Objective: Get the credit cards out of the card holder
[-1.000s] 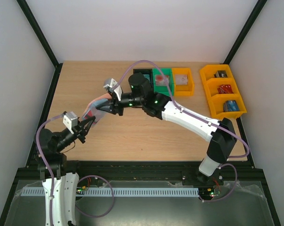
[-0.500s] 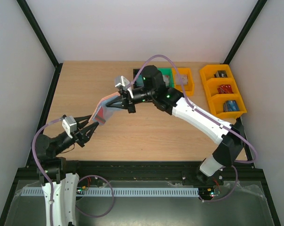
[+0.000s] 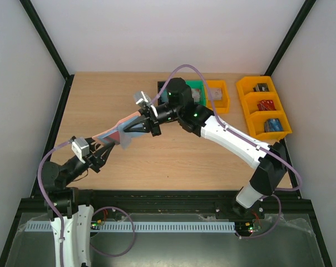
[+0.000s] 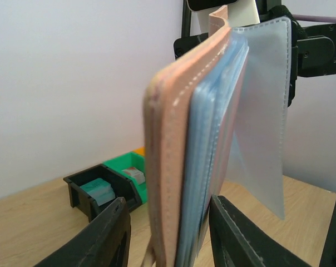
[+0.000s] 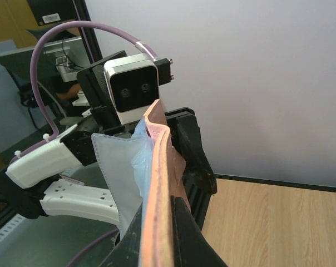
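Two grippers share the card holder [image 3: 115, 131]: right gripper [image 5: 157, 228] pinching, left gripper [image 4: 168, 233] straddling loosely.

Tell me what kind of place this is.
Probably a robot lab test cell: a wooden table boxed in by white panels, left arm and right arm bolted at its edge, plastic parts bins.

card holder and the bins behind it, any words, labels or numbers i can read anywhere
No text is readable.
card holder: no print visible.
blocks in the yellow bin: markings too small to read.
white sticker, background of the right wrist view: blurred.
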Action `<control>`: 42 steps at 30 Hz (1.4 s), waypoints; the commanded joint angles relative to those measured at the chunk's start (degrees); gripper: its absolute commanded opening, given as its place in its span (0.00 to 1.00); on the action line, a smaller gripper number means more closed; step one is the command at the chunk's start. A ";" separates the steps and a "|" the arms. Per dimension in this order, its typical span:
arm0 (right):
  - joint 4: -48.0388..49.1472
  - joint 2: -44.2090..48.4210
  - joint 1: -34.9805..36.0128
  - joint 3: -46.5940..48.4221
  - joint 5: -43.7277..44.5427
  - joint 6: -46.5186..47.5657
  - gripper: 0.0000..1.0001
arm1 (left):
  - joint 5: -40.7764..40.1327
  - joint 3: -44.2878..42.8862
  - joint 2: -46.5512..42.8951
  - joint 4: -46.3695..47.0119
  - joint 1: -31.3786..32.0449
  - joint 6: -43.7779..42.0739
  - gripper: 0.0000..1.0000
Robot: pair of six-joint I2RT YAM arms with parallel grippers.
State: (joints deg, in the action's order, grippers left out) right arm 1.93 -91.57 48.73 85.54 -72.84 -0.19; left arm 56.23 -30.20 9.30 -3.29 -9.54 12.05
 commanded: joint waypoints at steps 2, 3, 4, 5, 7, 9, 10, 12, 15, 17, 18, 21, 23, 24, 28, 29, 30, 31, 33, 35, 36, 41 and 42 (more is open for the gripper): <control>6.32 -0.54 1.07 0.04 -4.19 -3.15 0.02 | 0.82 1.35 -0.39 3.84 0.14 1.11 0.39; 6.30 -0.73 1.08 0.04 -4.04 -3.13 0.02 | 1.48 1.55 -0.34 4.58 0.14 1.56 0.40; 6.30 -0.84 1.06 0.05 -3.86 -3.26 0.02 | 2.34 1.87 -0.34 5.21 0.14 1.91 0.41; 6.20 -0.96 1.06 0.07 -3.58 -3.28 0.02 | 3.06 2.06 -0.41 5.72 0.14 2.00 0.42; 6.19 -1.08 1.08 0.07 -3.30 -3.28 0.02 | 4.12 2.16 -0.63 6.02 0.16 2.03 0.45; 5.33 -0.94 1.09 0.13 -2.61 -2.44 0.02 | 5.21 1.99 -0.96 5.95 0.14 1.64 0.47; 4.53 -0.94 1.06 0.30 -2.36 -1.68 0.02 | 5.81 1.98 -1.22 5.89 0.14 1.31 0.47; 3.80 -1.07 1.10 0.64 -2.35 -1.06 0.02 | 6.23 1.98 -1.66 5.61 0.14 0.89 0.35; 3.50 -1.32 1.08 0.85 -2.51 -1.05 0.02 | 4.79 1.64 -1.91 5.34 0.14 1.35 0.10; 2.94 -1.60 1.06 0.85 -2.06 -0.81 0.02 | 4.04 1.55 -1.83 5.40 0.18 2.48 0.03; 2.50 -1.62 0.98 0.93 -1.52 -0.60 0.02 | 3.38 1.57 -1.79 5.03 0.14 2.82 0.02; 2.55 -1.42 -0.36 0.38 3.69 -1.87 0.17 | -5.56 0.10 -0.83 -1.86 0.14 -1.51 0.02; 3.11 -1.07 -1.96 -0.36 14.29 -4.80 0.35 | -18.15 -2.16 1.32 -8.55 0.14 -10.97 0.02; 2.41 -0.92 -2.53 -0.40 20.04 -5.63 0.42 | -26.78 -3.09 2.88 -10.27 0.14 -16.88 0.02; -3.66 -1.38 -2.84 0.86 39.73 -4.12 0.48 | -56.90 -2.45 10.54 -6.60 0.14 -46.57 0.02; -4.57 -1.43 -2.73 0.97 40.40 -3.64 0.48 | -62.12 -0.94 11.41 -4.74 0.26 -55.23 0.02; -4.80 -1.22 -2.52 0.71 39.69 -3.34 0.48 | -67.53 2.05 12.04 -2.25 0.58 -64.46 0.02; -4.42 -0.93 -2.00 -0.08 38.30 -2.83 0.48 | -72.27 4.70 12.65 1.40 1.04 -72.65 0.02; -3.38 -0.49 0.41 -1.44 35.06 -0.43 0.47 | -80.29 9.59 13.64 6.70 2.00 -84.71 0.02; -3.19 -0.85 3.11 -1.78 29.25 2.71 0.47 | -84.02 11.18 14.35 7.96 2.93 -87.95 0.02; -2.77 -1.30 3.85 -1.70 25.80 3.20 0.47 | -83.83 9.63 14.65 5.27 3.41 -85.22 0.02; 7.91 -2.53 4.30 -2.51 14.92 -5.74 0.37 | -62.22 -7.30 17.76 -22.18 4.31 -58.20 0.02; 12.61 -2.82 4.34 -3.40 13.37 -9.41 0.34 | -57.70 -9.27 17.91 -25.38 4.69 -52.80 0.02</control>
State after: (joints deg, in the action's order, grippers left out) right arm 1.69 -93.27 53.69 83.94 -50.06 -1.89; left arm -15.27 -28.01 27.33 -15.86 -5.93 -56.49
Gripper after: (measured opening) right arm 0.381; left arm 0.055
